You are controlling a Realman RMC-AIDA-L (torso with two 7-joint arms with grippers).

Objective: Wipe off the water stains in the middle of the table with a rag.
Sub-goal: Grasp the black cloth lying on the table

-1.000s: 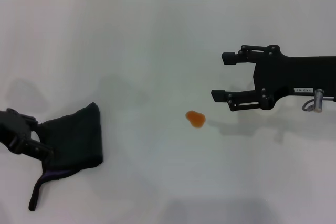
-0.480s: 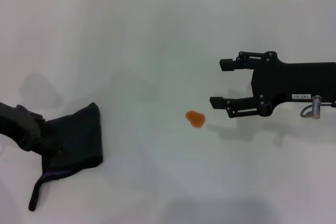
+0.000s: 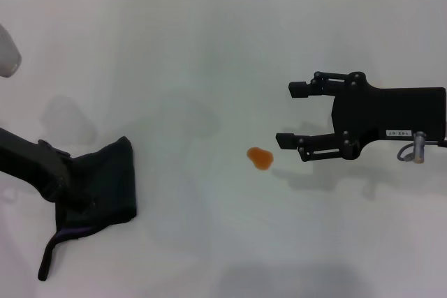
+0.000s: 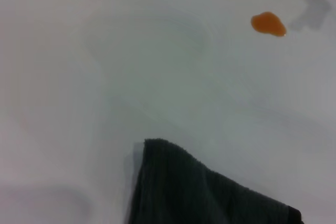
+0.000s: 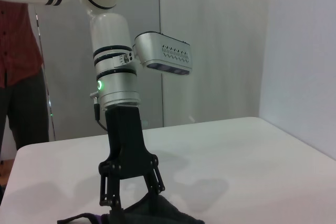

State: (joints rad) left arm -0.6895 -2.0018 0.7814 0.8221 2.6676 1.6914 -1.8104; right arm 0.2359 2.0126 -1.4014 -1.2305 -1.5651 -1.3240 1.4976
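The left gripper [image 3: 70, 197] is holding its jaws open at the rag [image 3: 101, 186], tail trailing toward 7 o'clock; the right gripper [image 3: 292, 113] is hanging with jaws apart at 3 o'clock of the water stains [image 3: 260, 158].

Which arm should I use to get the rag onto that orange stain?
Left, probably. The left hand is already down at the rag, while the right hand hovers open beside the water stains, holding nothing.

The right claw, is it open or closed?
Open. The right gripper hangs above the table beside the orange water stains, its two fingers spread with bare table showing between them, holding nothing.
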